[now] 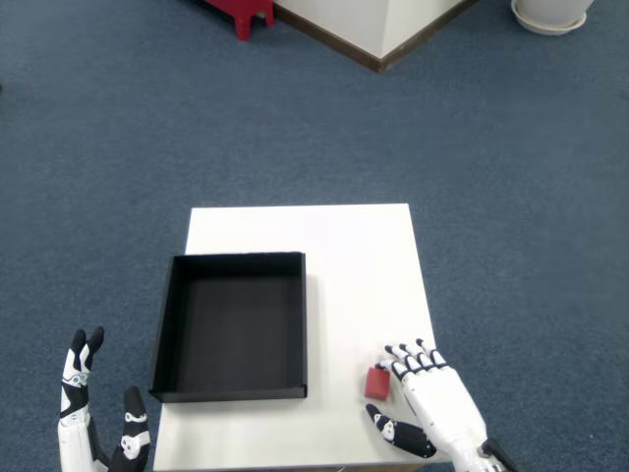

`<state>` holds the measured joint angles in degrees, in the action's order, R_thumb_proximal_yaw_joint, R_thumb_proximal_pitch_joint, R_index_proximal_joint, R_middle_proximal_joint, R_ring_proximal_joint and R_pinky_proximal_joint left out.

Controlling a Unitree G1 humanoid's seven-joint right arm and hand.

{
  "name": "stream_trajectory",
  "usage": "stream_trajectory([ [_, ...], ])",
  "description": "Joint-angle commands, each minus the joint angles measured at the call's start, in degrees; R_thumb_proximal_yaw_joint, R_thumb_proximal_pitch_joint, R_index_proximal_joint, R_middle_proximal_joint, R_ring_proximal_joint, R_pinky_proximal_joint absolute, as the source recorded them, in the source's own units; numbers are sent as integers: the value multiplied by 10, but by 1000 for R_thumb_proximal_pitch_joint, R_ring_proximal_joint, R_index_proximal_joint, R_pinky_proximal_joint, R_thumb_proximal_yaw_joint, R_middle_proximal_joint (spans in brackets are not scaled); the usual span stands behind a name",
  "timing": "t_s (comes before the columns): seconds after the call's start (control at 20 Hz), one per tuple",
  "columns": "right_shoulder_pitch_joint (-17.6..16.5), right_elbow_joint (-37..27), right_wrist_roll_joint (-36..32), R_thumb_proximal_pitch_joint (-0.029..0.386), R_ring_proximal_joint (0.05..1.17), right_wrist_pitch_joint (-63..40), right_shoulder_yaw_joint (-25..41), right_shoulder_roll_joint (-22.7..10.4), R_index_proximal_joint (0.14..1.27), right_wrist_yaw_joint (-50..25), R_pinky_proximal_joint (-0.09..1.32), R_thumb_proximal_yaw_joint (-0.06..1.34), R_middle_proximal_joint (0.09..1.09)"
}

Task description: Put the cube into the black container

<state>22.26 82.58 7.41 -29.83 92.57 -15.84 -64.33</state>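
The small red cube [377, 383] lies on the white table [344, 256] near its front right corner, slightly tilted. My right hand [429, 401] is just right of the cube, palm down. Its fingertips [398, 360] touch the cube's upper right edge. The thumb [393, 434] reaches out below the cube and stays apart from it. The hand is open and nothing is gripped. The black container [234, 324] is an empty shallow tray on the left half of the table, its right wall a short gap left of the cube.
My left hand [93, 423] hangs off the table's front left corner, fingers up. Blue carpet surrounds the table. A red stool leg [246, 12], a white wall corner [378, 29] and a white round base [550, 12] stand far back.
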Motion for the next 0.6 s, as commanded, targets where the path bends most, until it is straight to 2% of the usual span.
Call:
stream_trajectory([
  [0.05, 20, 1, 1, 124, 236, 7, -2, -7, 497, -32, 29, 651, 224],
  [0.1, 19, 1, 1, 127, 235, 7, -2, -6, 539, -31, 27, 656, 225],
  [0.15, 17, 1, 0, 135, 234, 7, -3, -6, 634, -29, 23, 688, 226],
  [0.2, 15, 1, -1, 152, 233, 7, -4, -6, 775, -27, 20, 789, 229],
  [0.25, 13, 1, -3, 172, 232, 7, -6, -5, 966, -27, 19, 975, 235],
  [0.3, 10, 1, -6, 176, 233, 7, -8, -4, 1087, -29, 24, 1124, 242],
  [0.35, 8, 1, -7, 181, 235, 7, -9, -3, 1122, -30, 33, 1203, 250],
  [0.4, 5, 1, -8, 188, 238, 7, -10, -2, 1099, -30, 44, 1239, 257],
  [0.6, 1, 2, -14, 194, 234, 9, -14, -2, 1061, -18, 72, 1248, 262],
])
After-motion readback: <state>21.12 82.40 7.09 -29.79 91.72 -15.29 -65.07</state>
